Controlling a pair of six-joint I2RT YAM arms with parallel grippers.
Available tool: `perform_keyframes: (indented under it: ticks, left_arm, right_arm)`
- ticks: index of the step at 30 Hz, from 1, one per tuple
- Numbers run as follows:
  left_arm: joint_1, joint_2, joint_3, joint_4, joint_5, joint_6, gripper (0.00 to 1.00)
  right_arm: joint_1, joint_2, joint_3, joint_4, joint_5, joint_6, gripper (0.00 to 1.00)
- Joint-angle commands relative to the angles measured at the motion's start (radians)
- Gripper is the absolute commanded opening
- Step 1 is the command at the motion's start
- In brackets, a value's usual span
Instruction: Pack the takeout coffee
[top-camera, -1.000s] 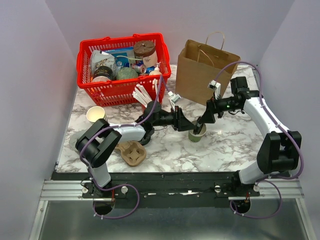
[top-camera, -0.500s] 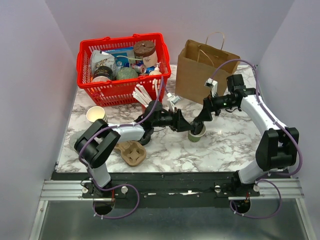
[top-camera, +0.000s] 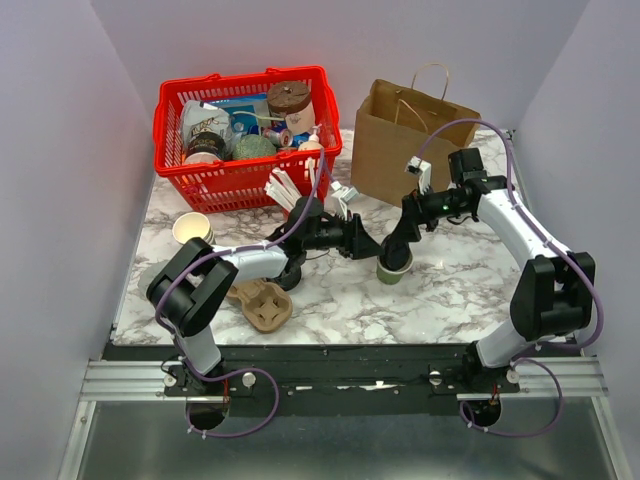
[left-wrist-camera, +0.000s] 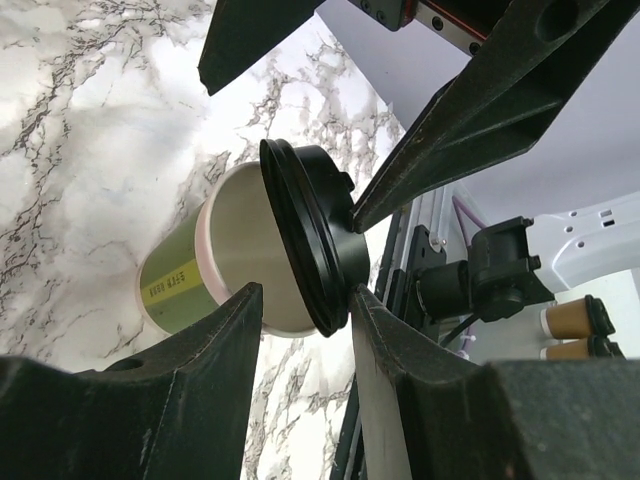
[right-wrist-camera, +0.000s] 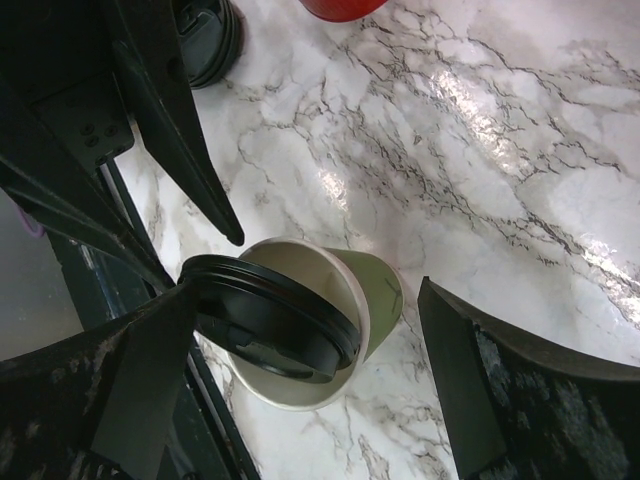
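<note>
Left end effector (left-wrist-camera: 305, 300) touches the lid (left-wrist-camera: 315, 240) at its edge, tilted on the cup (left-wrist-camera: 180, 285) rim at its tips; we read this as seating it. Right end effector (right-wrist-camera: 307, 290) gapes wide, straddling the cup on the counter (right-wrist-camera: 480, 150), probably steadying it.

light: bright, even | glare: marble table (right-wrist-camera: 470, 110) (wrist view) | focus: sharp

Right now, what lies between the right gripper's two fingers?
In the right wrist view, the green cup, its black lid tilted on the rim, sits between the right gripper's open fingers.
</note>
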Motion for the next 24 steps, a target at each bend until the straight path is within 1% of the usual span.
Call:
perform_keyframes:
  ticks: [1,8,24]
  left_arm:
    - [0.002,-0.027,0.019,-0.013,-0.032,0.024,0.49]
    - [0.005,-0.023,0.025,-0.038,-0.046,0.035,0.49]
    - [0.004,0.028,0.045,-0.021,-0.04,0.032,0.49]
  right_arm:
    - [0.011,0.022,0.025,0.032,0.037,0.024,1.0]
    - [0.012,0.033,0.03,0.05,0.052,0.05,1.0]
    - [0.014,0.032,0.013,0.05,0.05,0.06,1.0]
